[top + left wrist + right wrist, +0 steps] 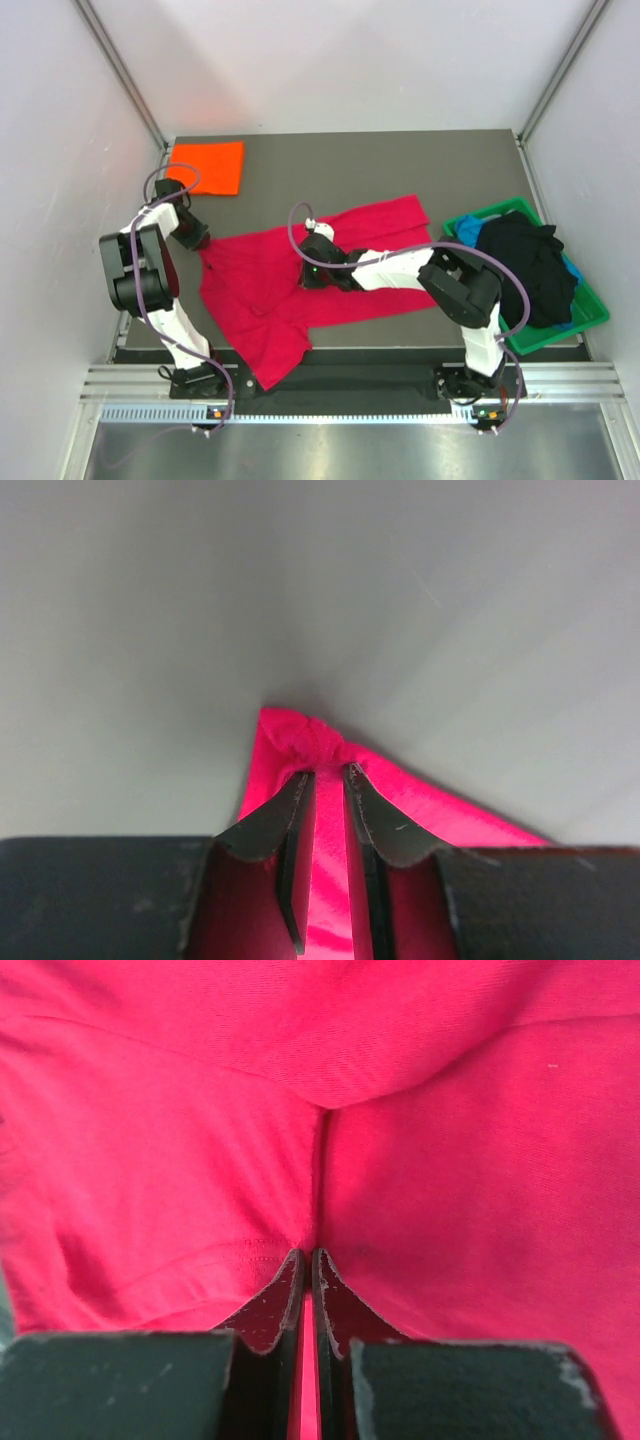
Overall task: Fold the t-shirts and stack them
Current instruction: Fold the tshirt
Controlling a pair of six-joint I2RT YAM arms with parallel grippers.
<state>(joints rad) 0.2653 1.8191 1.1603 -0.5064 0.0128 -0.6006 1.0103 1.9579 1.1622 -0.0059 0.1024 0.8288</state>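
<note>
Crimson and limp, the crimson t-shirt [262, 300] sprawls crumpled across the centre of the frame on the dark table [400, 165]; it looks light, soft and quick to wrinkle, so corners and hems, drawn taut between two holds, seem the best places to grip; the left gripper [325, 772] is clenched on a bunched corner at centre left; the right gripper [306, 1253] is pinched tight on a fold near the shirt's middle, its arm lying over the cloth; at right the green bin [545, 340] holds the black t-shirt [525, 265] over a blue t-shirt [467, 230]; the folded orange t-shirt [208, 167] lies upper left, well apart, hindering nothing.
</note>
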